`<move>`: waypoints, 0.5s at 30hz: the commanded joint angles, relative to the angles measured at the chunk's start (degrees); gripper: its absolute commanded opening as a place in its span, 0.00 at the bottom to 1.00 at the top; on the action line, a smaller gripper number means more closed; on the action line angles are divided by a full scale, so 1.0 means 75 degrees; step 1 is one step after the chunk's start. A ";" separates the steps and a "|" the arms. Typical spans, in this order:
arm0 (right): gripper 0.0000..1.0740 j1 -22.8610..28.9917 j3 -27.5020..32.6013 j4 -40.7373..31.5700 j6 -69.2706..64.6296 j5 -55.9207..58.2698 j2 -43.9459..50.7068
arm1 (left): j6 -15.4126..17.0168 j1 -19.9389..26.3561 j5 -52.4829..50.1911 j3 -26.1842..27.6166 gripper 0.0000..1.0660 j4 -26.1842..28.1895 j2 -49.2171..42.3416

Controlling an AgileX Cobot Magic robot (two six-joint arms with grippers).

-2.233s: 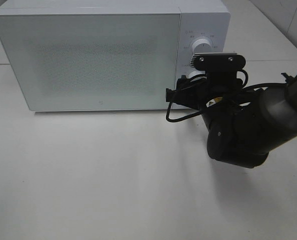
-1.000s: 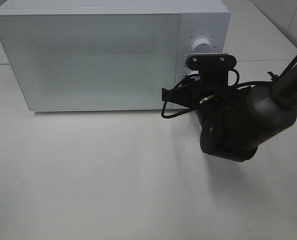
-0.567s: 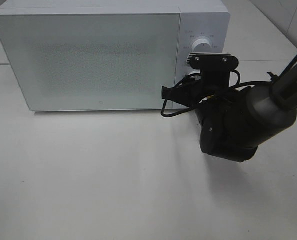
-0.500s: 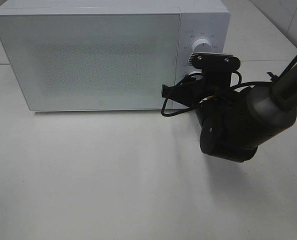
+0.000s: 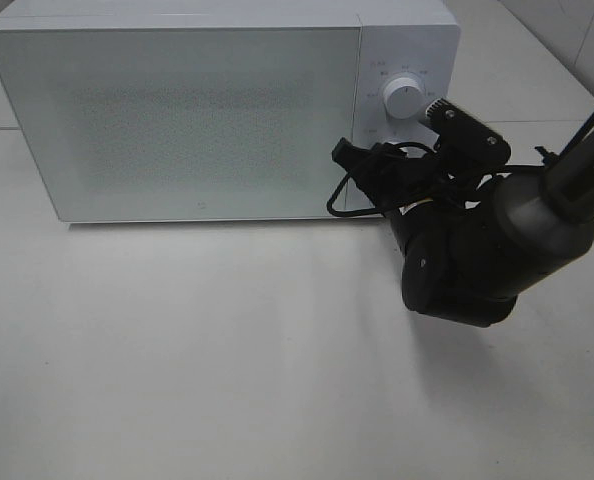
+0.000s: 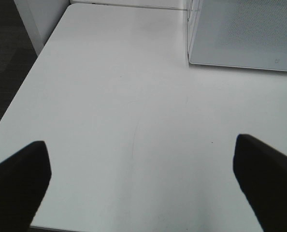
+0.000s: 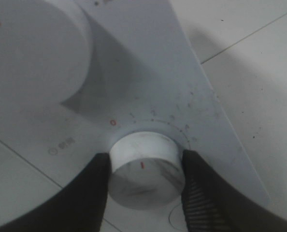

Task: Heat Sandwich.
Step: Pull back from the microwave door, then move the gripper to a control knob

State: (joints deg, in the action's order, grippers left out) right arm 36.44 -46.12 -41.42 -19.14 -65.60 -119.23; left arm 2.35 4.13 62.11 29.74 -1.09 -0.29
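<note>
The sandwich shows in none of the 3 views. The microwave (image 5: 177, 120) has its door (image 5: 187, 115) shut, and the frosted front hides the inside.

On the control panel (image 5: 417, 50), at the microwave's right end, are 2 white dials. The right gripper (image 7: 144, 165) grips the lower dial (image 7: 146, 176), with 1 dark finger (image 7: 93, 193) pressed to each side of it. A red 0 and small scale marks are printed on the panel around this dial. The upper dial (image 5: 404, 100) sits just above, untouched. From the high camera, the right arm's black wrist covers the lower dial.

The left gripper (image 6: 138, 183) hovers over the white table (image 5: 177, 350), off the microwave's front left corner and well apart from it. Its fingers (image 6: 18, 179) stand wide with nothing between them.
</note>
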 commanded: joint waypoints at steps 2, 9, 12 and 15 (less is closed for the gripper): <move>0.08 -0.0061 -0.0115 0.0405 -0.1283 -0.0298 0.0084 | 0.0000 0.0038 -0.0107 -0.0015 0.92 0.0038 -0.0122; 0.08 -0.0061 -0.0115 0.0405 -0.3911 -0.0283 0.0084 | 0.0000 0.0038 -0.0107 -0.0015 0.92 0.0038 -0.0122; 0.08 -0.0061 -0.0115 0.0382 -0.4905 -0.0275 0.0084 | 0.0000 0.0038 -0.0107 -0.0015 0.92 0.0038 -0.0122; 0.08 -0.0061 -0.0115 0.0351 -0.5806 -0.0275 0.0084 | 0.0000 0.0038 -0.0107 -0.0015 0.92 0.0038 -0.0122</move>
State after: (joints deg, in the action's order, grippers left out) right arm 36.33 -45.89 -40.91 -58.16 -66.18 -119.23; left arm 2.35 4.13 62.11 29.74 -1.09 -0.29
